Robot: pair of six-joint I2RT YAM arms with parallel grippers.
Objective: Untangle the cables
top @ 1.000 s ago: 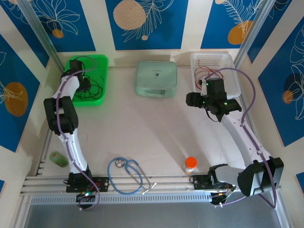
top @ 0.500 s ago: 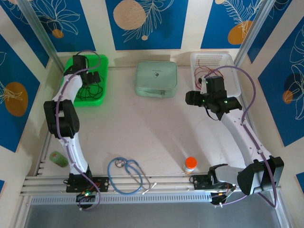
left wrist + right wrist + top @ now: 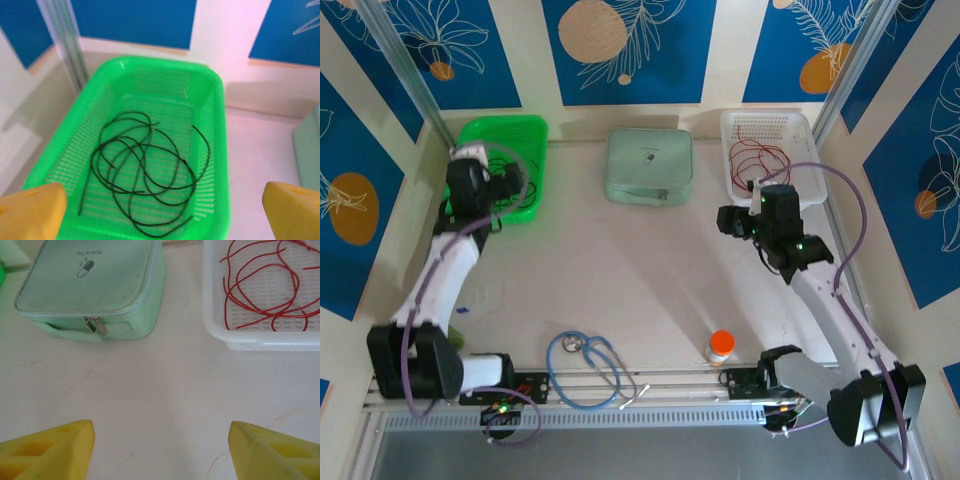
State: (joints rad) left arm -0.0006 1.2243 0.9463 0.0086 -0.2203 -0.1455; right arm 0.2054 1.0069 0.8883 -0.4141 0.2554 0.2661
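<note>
starting at the near edge, a blue stethoscope [image 3: 588, 365] and an orange-capped bottle [image 3: 720, 346] lie on the table [image 3: 160, 385], well apart from both arms. further out, the left gripper [image 3: 161, 212] has risen higher over the green basket [image 3: 217, 100]. its jaws, partly closed a second ago, now stand wide apart and hold nothing. the right gripper [image 3: 160, 450] has backed away a little from the white basket [image 3: 212, 315] and hangs over bare table with its jaws apart and empty. beyond it sits a mint zip case [image 3: 95, 280]. farthest off, the black cable [image 3: 145, 170] lies in loose loops inside the green basket, and the red cable [image 3: 265, 290] lies in loops inside the white one. with each colour dropped in its own basket and both grippers empty, the untangling looks essentially done.
</note>
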